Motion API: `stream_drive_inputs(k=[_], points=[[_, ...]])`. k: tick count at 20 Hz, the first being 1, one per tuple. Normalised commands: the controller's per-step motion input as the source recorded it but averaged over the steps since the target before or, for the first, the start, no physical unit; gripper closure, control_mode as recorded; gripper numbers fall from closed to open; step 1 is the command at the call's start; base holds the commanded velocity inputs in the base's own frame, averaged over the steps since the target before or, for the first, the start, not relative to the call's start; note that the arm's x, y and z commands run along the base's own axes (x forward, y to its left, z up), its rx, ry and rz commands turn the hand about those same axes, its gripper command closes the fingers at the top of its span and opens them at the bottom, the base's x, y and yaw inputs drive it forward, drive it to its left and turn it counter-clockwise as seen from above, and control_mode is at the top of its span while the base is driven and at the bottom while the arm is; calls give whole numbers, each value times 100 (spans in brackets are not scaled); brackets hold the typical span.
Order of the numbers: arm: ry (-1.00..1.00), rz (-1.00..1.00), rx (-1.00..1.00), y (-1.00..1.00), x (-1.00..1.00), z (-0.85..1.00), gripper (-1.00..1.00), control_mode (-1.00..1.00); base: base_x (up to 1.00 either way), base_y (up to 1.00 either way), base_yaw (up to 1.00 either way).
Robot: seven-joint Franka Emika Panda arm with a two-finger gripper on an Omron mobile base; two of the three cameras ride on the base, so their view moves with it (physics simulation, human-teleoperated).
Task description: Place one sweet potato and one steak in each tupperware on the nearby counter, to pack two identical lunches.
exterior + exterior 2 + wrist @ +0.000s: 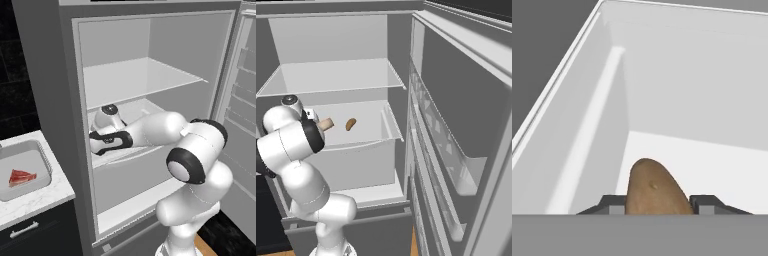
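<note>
Reached deep into the open fridge (150, 65), into its white drawer (387, 125). Gripper (657, 204) closed narrow on a sweet potato (654, 190), one dark fingertip (612, 205) pressed at each side of the tuber, blunt end pointing toward the drawer's back wall. Second sweet potato (350, 123) lying loose in the drawer, just beside. One steak (21, 177) packed in a tupperware (44, 157) on the marble counter (40, 197), left of the fridge.

One sweet potato (654, 189) sat between the gripper's (657, 204) fingertips inside the fridge drawer (387, 125), another (350, 123) lay further right. A steak (22, 177) lay in the tupperware (44, 159) on the counter (40, 198), left of the fridge.
</note>
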Motion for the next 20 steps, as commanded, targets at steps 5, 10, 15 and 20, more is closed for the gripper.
stream_drive_inputs(k=[5,10,15,20], points=[[-1,0,0,-2,-28,-1,100,-100,0,0,0],[-5,-1,0,-16,-59,2,100,-100,0,0,0],[-1,-6,1,-44,-55,33,100,-100,0,0,0],[0,0,3,-38,-62,68,100,-100,0,0,0]])
